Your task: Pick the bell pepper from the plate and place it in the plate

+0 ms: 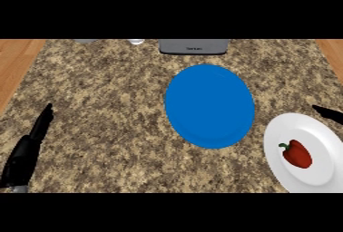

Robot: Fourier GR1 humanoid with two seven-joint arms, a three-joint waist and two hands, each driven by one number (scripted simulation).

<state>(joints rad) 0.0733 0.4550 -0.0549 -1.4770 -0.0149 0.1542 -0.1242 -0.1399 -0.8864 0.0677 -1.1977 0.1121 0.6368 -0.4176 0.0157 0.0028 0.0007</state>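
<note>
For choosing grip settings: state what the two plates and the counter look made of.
Blue plate: smooth, matte and evenly coloured; plastic or glazed ceramic, the look leaves it open.
White plate: smooth, with soft shading at the rim; probably ceramic, possibly plastic.
Counter: speckled brown-and-beige grain; looks like granite, or a stone-look laminate.

The red pepper (296, 154), green stem pointing left, lies on the white plate (293, 128); the blue plate (209, 105) sits just beside it, further left.
</note>
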